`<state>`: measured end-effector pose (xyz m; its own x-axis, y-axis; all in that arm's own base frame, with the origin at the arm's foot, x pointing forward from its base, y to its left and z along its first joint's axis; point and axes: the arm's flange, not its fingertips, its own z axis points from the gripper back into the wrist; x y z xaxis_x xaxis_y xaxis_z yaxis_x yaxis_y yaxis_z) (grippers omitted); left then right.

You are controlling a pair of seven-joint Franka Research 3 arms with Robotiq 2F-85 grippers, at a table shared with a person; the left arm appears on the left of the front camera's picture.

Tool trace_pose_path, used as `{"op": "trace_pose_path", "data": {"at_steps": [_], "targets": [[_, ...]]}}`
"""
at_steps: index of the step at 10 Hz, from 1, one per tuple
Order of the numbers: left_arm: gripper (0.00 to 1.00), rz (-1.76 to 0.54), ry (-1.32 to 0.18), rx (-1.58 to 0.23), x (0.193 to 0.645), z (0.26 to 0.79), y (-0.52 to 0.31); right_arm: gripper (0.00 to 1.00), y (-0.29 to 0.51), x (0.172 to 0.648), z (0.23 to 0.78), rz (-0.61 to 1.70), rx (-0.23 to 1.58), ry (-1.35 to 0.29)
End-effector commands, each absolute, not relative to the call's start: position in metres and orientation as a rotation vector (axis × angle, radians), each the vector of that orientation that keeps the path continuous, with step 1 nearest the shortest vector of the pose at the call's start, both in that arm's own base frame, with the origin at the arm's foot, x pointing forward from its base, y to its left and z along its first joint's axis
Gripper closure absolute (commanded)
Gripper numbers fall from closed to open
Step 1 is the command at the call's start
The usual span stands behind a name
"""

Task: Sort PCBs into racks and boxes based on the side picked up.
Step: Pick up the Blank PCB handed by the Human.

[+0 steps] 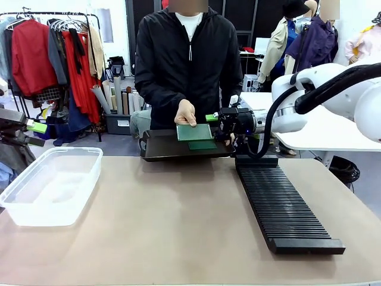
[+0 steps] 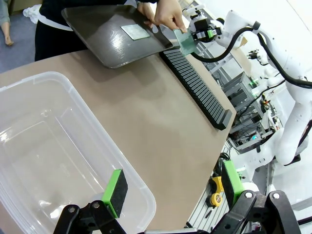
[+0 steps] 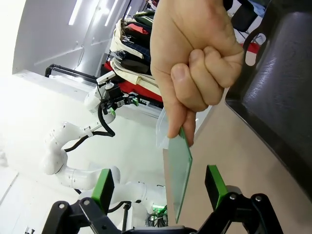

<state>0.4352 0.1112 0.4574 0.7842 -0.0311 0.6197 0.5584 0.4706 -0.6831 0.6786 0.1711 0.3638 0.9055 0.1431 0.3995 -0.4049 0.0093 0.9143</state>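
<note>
Person's hand holding PCB edge-on between fingers of right end effector; its jaws standing wide open, pads not touching board; second PCB lying on dark tray near far end of rack; left end effector hovering open, gripping nothing, over clear box on table.

Table: pale brown matte top. Left side: one translucent clear plastic box, upright, long axis running near to far, standing directly on the top close to the left edge. Right side: long black slotted rack, lying flat on the top, running from the far edge toward the near right. Box and rack well apart, bare top between. Far edge, middle: dark brown tray; cannot tell whether it rests on the top.
</note>
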Motion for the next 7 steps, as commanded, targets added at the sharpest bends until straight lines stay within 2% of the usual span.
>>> {"op": "trace_pose_path", "data": {"at_steps": [1, 2, 3, 5, 7], "targets": [[0.00, -0.387, -0.588, -1.031, 0.4337, 0.4582, 0.1116, 0.00, 0.1824, 0.6920, 0.3703, 0.397, 1.520, -0.231], [0.00, -0.387, -0.588, -1.031, 0.4337, 0.4582, 0.1116, 0.00, 0.1832, 0.6924, 0.3709, 0.398, 1.527, -0.228], [0.00, -0.387, -0.588, -1.031, 0.4337, 0.4582, 0.1116, 0.08, 0.1844, 0.6927, 0.3707, 0.391, 1.526, -0.227], [0.00, -0.387, -0.588, -1.031, 0.4337, 0.4582, 0.1116, 0.26, 0.1861, 0.6932, 0.3706, 0.379, 1.530, -0.234], [0.00, -0.387, -0.588, -1.031, 0.4337, 0.4582, 0.1116, 0.52, 0.1884, 0.6945, 0.3707, 0.367, 1.529, -0.234]]}}
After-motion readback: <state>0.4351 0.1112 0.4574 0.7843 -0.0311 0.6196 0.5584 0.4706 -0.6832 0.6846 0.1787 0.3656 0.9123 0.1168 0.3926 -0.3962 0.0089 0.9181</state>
